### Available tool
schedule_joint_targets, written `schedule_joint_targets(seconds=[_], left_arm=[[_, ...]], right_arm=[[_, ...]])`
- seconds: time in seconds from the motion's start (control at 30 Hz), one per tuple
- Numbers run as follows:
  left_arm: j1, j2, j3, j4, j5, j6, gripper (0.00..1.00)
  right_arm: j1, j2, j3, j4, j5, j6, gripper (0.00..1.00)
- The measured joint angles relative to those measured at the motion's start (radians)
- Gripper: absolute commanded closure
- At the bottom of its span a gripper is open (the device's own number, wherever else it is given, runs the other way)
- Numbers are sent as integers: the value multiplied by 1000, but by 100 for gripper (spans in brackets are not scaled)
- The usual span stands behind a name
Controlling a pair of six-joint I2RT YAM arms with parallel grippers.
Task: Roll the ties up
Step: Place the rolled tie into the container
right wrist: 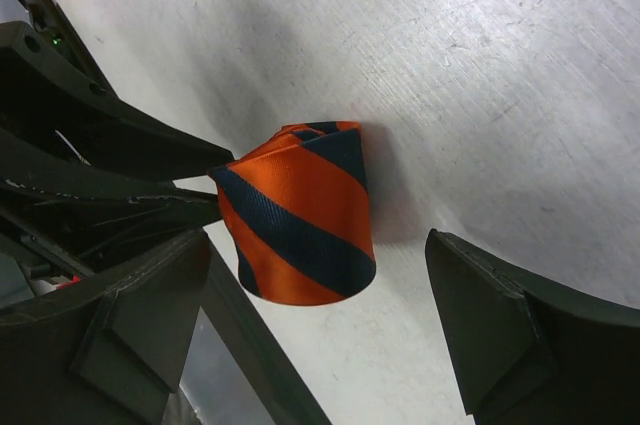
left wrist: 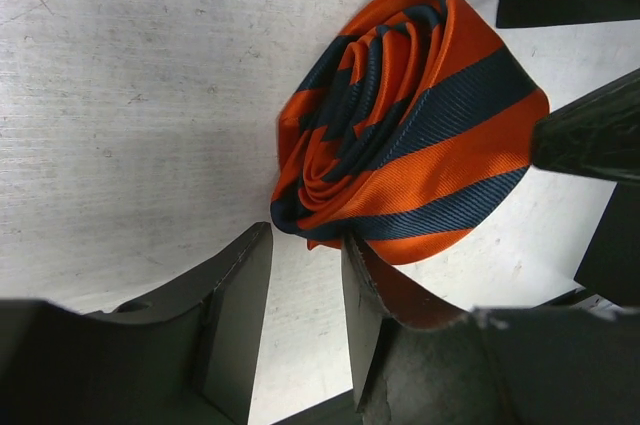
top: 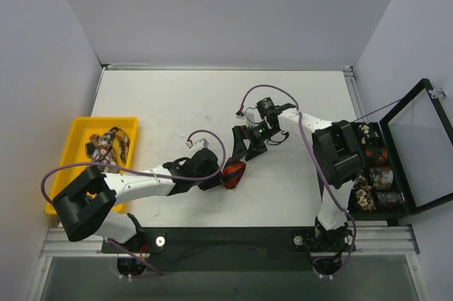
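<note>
Rolled orange-and-navy tie (top: 233,173) rests at the middle of the table (top: 170,103). Right gripper (right wrist: 315,255) straddles it with jaws wide, probably to stop the coil unwinding. Left gripper (left wrist: 305,257) sits just beside the roll, jaws narrow and gripping nothing.

No legible text (in any view)

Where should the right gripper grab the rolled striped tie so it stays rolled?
Across the curved outer wall of the rolled tie, mid-height, a finger each side, from where the open right gripper faces it. The spiral end shows toward the left wrist camera; squeezing the wall probably presses the layers together, not apart.
</note>
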Motion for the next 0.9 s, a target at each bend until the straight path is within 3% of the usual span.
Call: schedule_joint_targets(seconds=[0.9], left_arm=[[0, 90, 28, 28, 0, 21, 57]], right_arm=[[35, 133, 26, 20, -180, -37, 20]])
